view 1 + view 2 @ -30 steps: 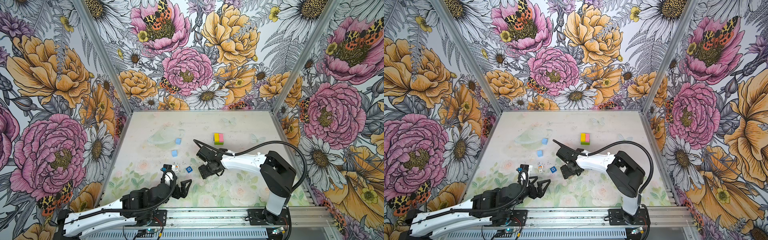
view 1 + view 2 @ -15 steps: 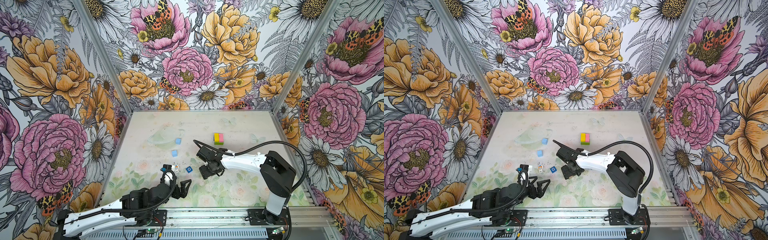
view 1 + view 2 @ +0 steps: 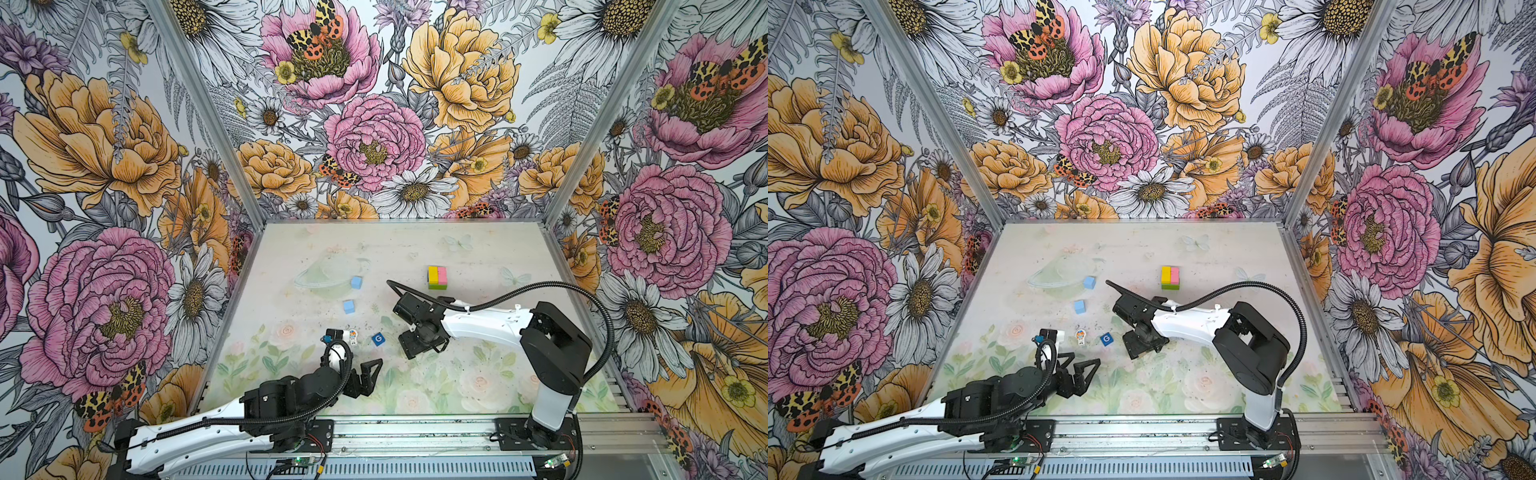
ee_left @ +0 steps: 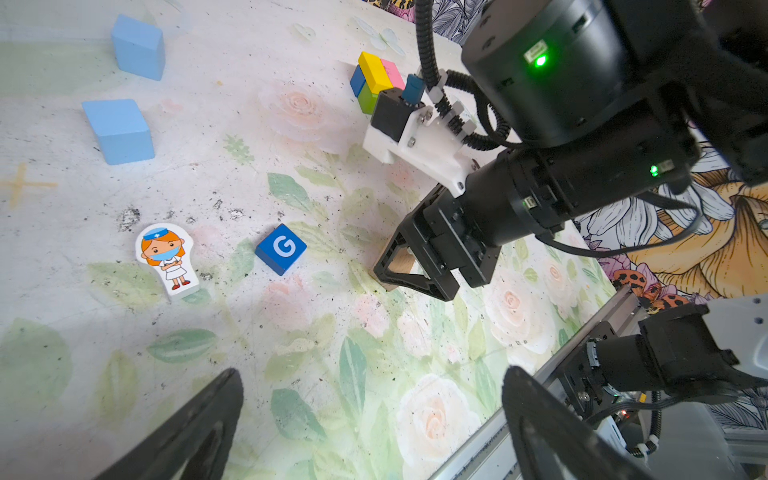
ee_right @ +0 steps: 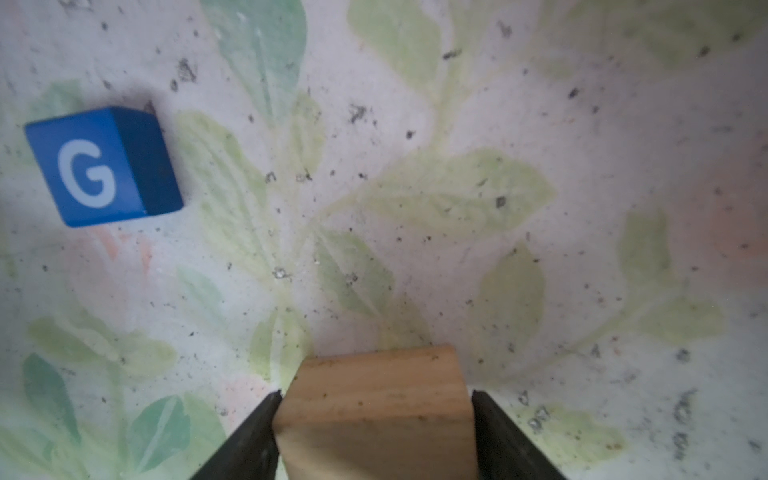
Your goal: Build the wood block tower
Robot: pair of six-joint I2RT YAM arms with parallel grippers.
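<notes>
My right gripper [image 3: 424, 347] is shut on a plain tan block [image 5: 378, 411], both fingers pressing its sides, low at the table's middle; the tan block [image 4: 401, 264] also shows in the left wrist view. The started tower [image 3: 437, 277] is a yellow and a pink brick side by side on a green one, further back. Two light blue cubes [image 3: 356, 282] [image 3: 348, 306] lie to the left. The white toy figure [image 3: 353, 337] lies flat by my left wrist. My left gripper [image 3: 365, 376] stands open and empty near the front.
A dark blue cube with a white G [image 3: 378, 339] sits between the figure and my right gripper. The metal rail [image 3: 415, 432] runs along the front edge. Flowered walls close the table [image 3: 478, 386] on three sides.
</notes>
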